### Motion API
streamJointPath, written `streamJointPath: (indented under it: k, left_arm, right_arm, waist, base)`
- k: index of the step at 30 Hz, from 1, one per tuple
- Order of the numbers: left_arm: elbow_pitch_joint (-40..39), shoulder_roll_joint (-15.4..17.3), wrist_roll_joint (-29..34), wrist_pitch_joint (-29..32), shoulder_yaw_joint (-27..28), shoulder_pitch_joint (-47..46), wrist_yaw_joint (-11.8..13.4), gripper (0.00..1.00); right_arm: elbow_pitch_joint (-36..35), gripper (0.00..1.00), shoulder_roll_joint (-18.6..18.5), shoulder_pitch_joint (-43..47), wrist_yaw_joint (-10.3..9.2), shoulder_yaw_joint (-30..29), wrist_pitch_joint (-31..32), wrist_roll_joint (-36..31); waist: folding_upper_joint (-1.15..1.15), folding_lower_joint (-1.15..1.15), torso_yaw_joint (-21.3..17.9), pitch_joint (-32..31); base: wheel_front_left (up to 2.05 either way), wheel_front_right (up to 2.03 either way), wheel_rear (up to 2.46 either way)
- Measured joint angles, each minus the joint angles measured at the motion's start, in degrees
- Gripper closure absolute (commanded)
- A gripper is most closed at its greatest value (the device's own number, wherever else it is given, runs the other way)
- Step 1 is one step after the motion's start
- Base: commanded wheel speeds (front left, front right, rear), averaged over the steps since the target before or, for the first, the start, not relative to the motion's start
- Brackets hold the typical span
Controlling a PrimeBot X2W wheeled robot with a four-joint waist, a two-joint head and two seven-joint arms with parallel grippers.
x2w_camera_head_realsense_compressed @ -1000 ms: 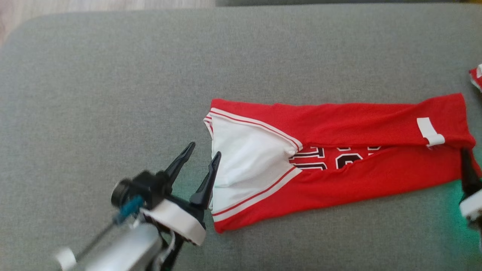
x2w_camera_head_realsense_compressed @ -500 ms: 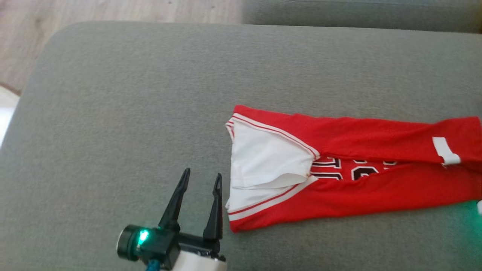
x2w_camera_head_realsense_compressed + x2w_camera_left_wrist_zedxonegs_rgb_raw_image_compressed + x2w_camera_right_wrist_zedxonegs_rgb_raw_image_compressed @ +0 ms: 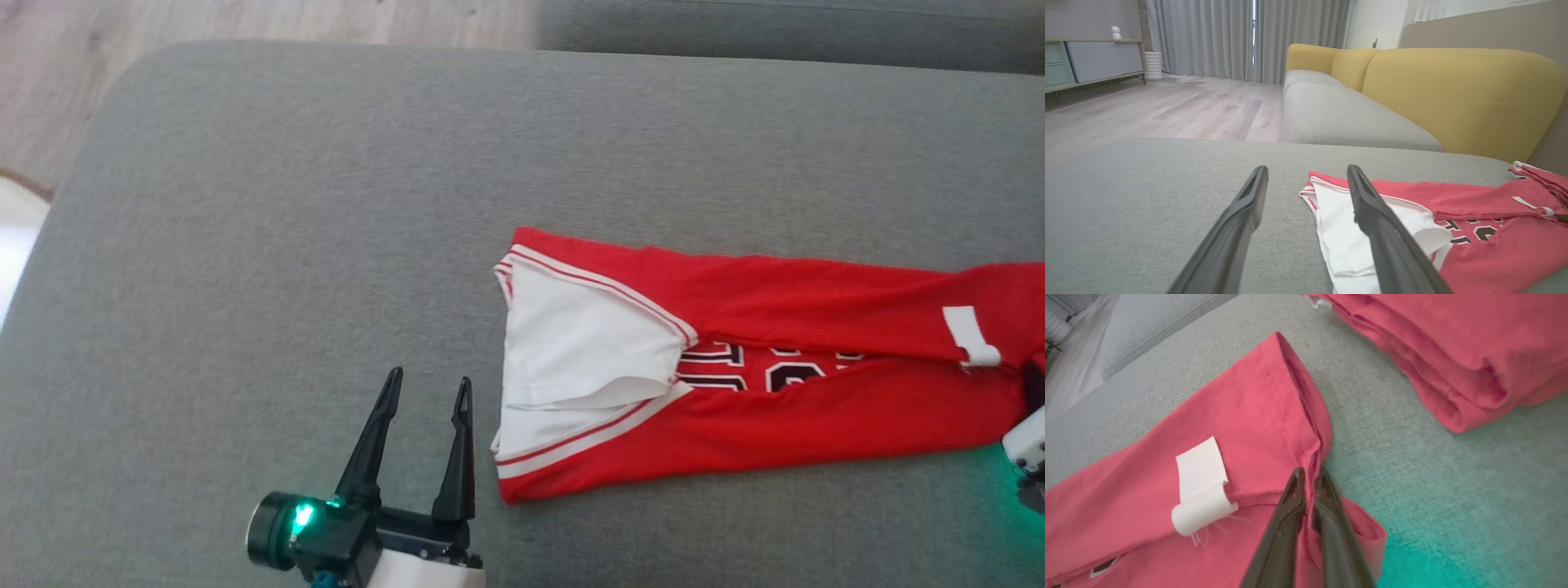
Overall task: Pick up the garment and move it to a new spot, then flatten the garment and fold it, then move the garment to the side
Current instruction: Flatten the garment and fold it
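Pinched shut, the right gripper (image 3: 1310, 473) clamps the hem end of the jersey (image 3: 775, 408). A ridge of red cloth is caught between its two dark fingertips, near the white label (image 3: 1202, 486), which curls up off the fabric. The left gripper (image 3: 429, 380) stands wide and holds nothing. It sits low over the grey cushion (image 3: 286, 245), just beside the jersey's collar end and apart from it in the head view.

The jersey lies as a long narrow strip across the cushion. Both long sides are folded in toward the middle, and black-and-white lettering shows in the gap between them. The collar end points to the robot's left, with the white inner side lying open and red-and-white trim along its edges. The hem end reaches the right edge of the head view.

A second red garment (image 3: 1453, 355), folded, lies past the hem, with bare cushion between the two. A green glow falls on the cushion by the right gripper, and a green light shines on the left gripper's base. Beyond the cushion are yellow backrests (image 3: 1453, 94), a wood floor (image 3: 1167, 110) and grey curtains (image 3: 1208, 36).
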Motion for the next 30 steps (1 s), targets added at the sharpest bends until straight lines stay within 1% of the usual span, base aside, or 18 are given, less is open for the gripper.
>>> streamJointPath:
  k: [5, 9, 11, 13, 15, 19, 20, 21, 22, 23, 25, 30]
  left_arm:
    - [0.7, -0.8, 1.5, 0.0, 1.5, 1.0, -1.5, 0.0]
    - [1.3, -1.5, 2.2, 0.0, 2.7, 1.2, -2.6, 0.0]
    - [1.7, -1.8, 2.4, 0.0, 3.1, 1.2, -3.0, 0.0]
    - [2.0, -2.1, 2.5, 0.0, 3.2, 1.2, -3.3, 0.0]
    - [2.3, -2.3, 2.9, 0.0, 3.5, 1.4, -3.5, 0.0]
    - [3.1, -2.4, 2.9, 0.0, 4.2, 2.7, -4.2, 0.0]
    - [3.1, -2.4, 2.9, 0.0, 4.2, 2.7, -4.2, 0.0]
    - [3.4, -2.5, 3.1, 0.0, 4.3, 2.8, -4.9, 0.0]
    - [3.5, -2.6, 3.4, 0.0, 4.3, 2.8, -5.1, 0.0]
    - [3.5, -2.6, 3.4, 0.0, 4.3, 2.8, -5.1, 0.0]
    - [3.6, -2.8, 3.5, 0.0, 4.5, 2.8, -5.4, 0.0]
    - [4.4, -3.0, 3.9, 0.0, 4.7, 2.8, -6.1, 0.0]
  right_arm:
    - [-2.5, 1.0, -0.6, 1.6, 0.0, 0.4, -1.4, 0.0]
    - [-4.6, 1.0, -2.9, 2.2, 0.0, -0.5, -1.5, 0.1]
    - [-6.3, 1.0, -4.2, 2.2, 0.0, -1.4, -1.5, 1.1]
    - [-8.9, 1.0, -4.1, 2.1, 0.0, -2.3, -1.0, 4.4]
    - [-12.8, 1.0, -3.3, 2.1, 0.0, -1.7, 0.4, 7.3]
    - [-22.9, 1.0, -0.1, 2.2, 0.0, 0.8, 2.7, 11.8]
    - [-22.9, 1.0, -0.1, 2.2, 0.0, 0.8, 2.7, 11.8]
    - [-27.6, 1.0, 1.5, 2.3, 0.0, 2.3, 3.8, 12.8]
    - [-29.7, 1.0, 2.3, 2.5, 0.0, 3.1, 4.2, 13.1]
    - [-29.7, 1.0, 2.3, 2.5, 0.0, 3.1, 4.2, 13.1]
    - [-33.5, 1.0, 3.8, 3.3, 0.0, 4.9, 4.7, 13.1]
    - [-38.9, 1.0, 8.8, 4.8, 0.0, 11.3, 6.7, 12.8]
  waist:
    - [0.0, 0.0, -2.4, -0.5]
    - [0.0, 0.0, -4.2, -0.9]
    - [0.0, 0.0, -4.9, -1.2]
    - [0.0, 0.0, -5.5, -1.7]
    - [0.0, 0.0, -5.8, -2.3]
    - [0.0, 0.0, -6.4, -3.5]
    - [0.0, 0.0, -6.4, -3.5]
    - [0.0, 0.0, -6.4, -3.8]
    - [0.0, 0.0, -6.2, -4.0]
    - [0.0, 0.0, -6.2, -4.0]
    - [0.0, 0.0, -5.6, -4.1]
    - [0.0, 0.0, -3.7, -4.5]
  base:
    - [0.0, 0.0, 0.0]
    - [0.0, 0.0, 0.0]
    - [0.0, 0.0, 0.0]
    - [0.0, 0.0, 0.0]
    - [0.0, 0.0, 0.0]
    - [0.0, 0.0, 0.0]
    - [0.0, 0.0, 0.0]
    - [0.0, 0.0, 0.0]
    - [0.0, 0.0, 0.0]
    - [0.0, 0.0, 0.0]
    - [0.0, 0.0, 0.0]
    - [0.0, 0.0, 0.0]
